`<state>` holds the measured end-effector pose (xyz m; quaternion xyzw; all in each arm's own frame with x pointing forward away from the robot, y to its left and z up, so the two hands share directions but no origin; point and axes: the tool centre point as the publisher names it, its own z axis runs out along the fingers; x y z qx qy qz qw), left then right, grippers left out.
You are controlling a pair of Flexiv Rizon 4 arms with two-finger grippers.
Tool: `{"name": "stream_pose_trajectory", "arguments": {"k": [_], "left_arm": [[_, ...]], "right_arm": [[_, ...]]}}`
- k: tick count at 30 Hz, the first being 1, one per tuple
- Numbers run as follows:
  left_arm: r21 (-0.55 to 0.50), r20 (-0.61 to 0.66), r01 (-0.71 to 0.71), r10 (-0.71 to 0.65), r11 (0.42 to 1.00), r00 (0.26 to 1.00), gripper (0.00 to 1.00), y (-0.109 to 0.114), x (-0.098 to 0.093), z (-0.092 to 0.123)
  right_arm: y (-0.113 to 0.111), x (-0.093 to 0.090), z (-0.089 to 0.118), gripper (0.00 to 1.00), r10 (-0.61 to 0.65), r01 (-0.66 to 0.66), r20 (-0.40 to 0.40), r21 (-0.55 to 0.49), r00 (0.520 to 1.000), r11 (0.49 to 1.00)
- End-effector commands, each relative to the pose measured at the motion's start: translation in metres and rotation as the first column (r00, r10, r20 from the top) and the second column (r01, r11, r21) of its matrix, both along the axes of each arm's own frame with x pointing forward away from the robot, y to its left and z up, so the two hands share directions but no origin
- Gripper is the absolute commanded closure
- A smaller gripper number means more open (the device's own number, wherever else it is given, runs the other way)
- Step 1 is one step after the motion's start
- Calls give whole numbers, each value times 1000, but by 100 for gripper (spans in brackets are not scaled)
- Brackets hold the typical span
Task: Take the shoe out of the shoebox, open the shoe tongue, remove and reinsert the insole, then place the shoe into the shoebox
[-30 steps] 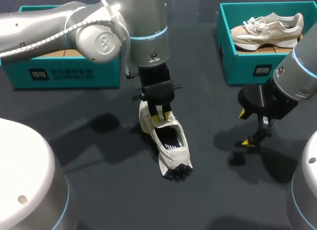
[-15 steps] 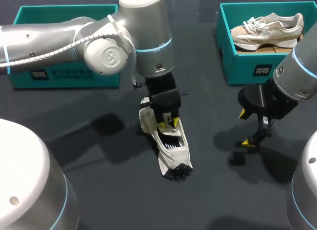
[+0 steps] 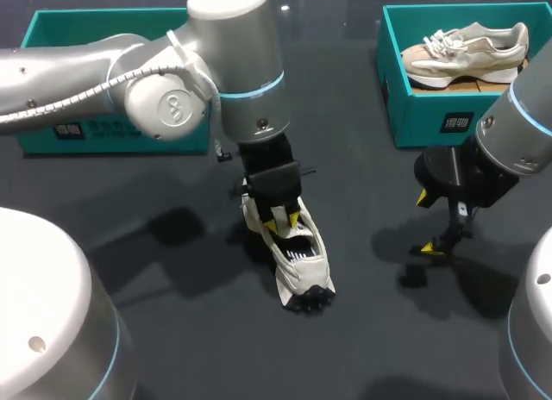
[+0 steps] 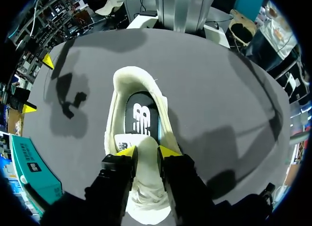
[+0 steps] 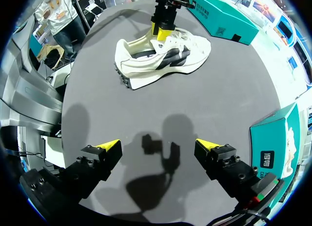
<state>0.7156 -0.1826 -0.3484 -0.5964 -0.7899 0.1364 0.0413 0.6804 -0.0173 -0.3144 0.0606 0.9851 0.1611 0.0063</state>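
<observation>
A white shoe (image 3: 299,264) with dark side stripes lies on the dark table, its heel toward the front edge. Its black insole (image 4: 142,120) shows inside the opening. My left gripper (image 3: 282,217) stands slightly tilted over the shoe, its yellow tips pinching the white tongue (image 4: 146,163) from both sides. In the right wrist view the shoe (image 5: 161,58) lies well ahead of my right gripper (image 5: 158,145), which hangs wide open over bare table. In the head view that right gripper (image 3: 427,223) is to the right of the shoe.
A teal shoebox (image 3: 112,128) stands at the back left behind my left arm. A second teal shoebox (image 3: 414,115) at the back right holds a beige shoe (image 3: 466,51).
My left arm's wrist swung a little right and back again, and its gripper shifted slightly on the tongue. The shoe stayed put. The right arm has not moved.
</observation>
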Motion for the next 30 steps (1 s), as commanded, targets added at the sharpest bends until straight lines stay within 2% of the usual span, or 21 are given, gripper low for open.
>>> {"name": "stream_pose_trajectory", "arguments": {"k": [1,12,20,21,22,23,30], "left_arm": [[16,-2,10,-10,1000,1000,74,-11,1,-6],[-51,5,-17,17,999,1000,73,4,-8,47],[22,-37,-207,208,978,977,70,11,-27,81],[61,-50,-236,239,970,970,57,10,-30,84],[103,-22,-268,272,958,962,0,9,-33,86],[133,48,-307,303,942,952,0,9,-36,89],[133,48,-307,303,942,952,0,9,-36,89]], "right_arm": [[1,-1,-1,0,-1,1,2,-3,1000,1000],[1,-1,-1,0,-1,1,2,-3,1000,1000],[1,-1,-1,0,-1,1,2,-3,1000,1000],[1,-1,-1,0,-1,1,2,-3,1000,1000],[1,-1,-1,0,-1,1,2,-3,1000,1000],[1,-1,-1,0,-1,1,2,-3,1000,1000],[1,-1,-1,0,-1,1,2,-3,1000,1000]]}}
